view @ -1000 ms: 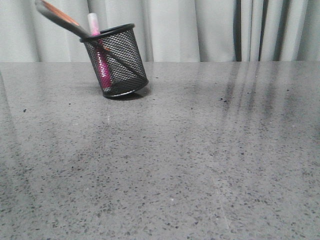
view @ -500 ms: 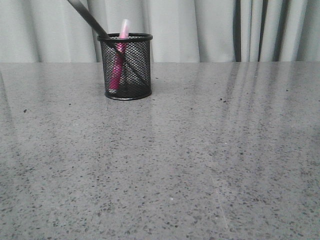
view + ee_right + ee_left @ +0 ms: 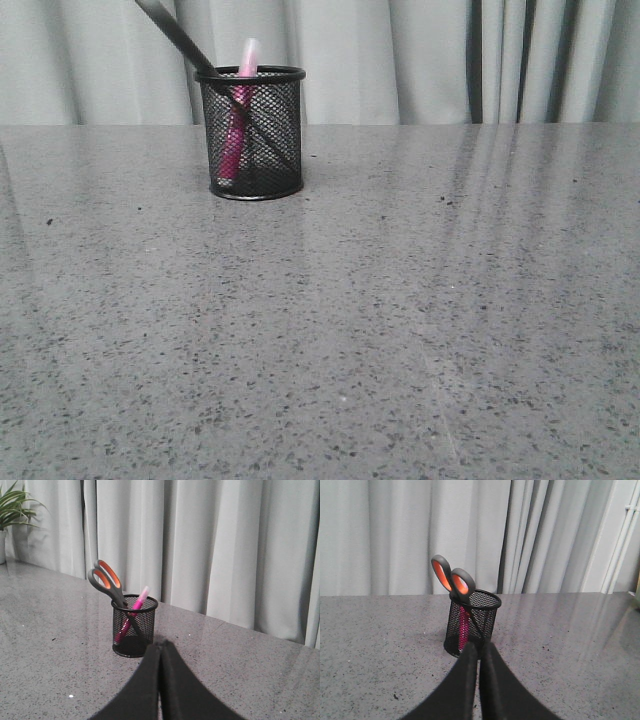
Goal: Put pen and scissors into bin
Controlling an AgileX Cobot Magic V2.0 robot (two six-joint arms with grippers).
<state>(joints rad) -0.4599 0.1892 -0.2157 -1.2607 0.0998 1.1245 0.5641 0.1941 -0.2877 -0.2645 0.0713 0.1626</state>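
The black mesh bin (image 3: 252,135) stands upright on the grey table at the back left. The pink pen (image 3: 238,110) stands inside it, cap above the rim. The scissors (image 3: 178,32) lean in it, blades down, handles sticking up and left past the frame's top. In the left wrist view the bin (image 3: 471,622), pen (image 3: 464,630) and orange-lined scissor handles (image 3: 452,577) show just beyond my shut, empty left gripper (image 3: 479,646). In the right wrist view the bin (image 3: 134,625), pen (image 3: 135,611) and scissors (image 3: 106,582) stand beyond my shut, empty right gripper (image 3: 161,644).
Grey curtains (image 3: 400,60) hang behind the speckled table (image 3: 380,320). A potted plant (image 3: 12,505) shows at the table's far end in the right wrist view. Neither gripper shows in the front view.
Earlier the bin was tilted and further left with the scissors leaning low. It has since stood upright slightly to the right and has not moved in the last half second.
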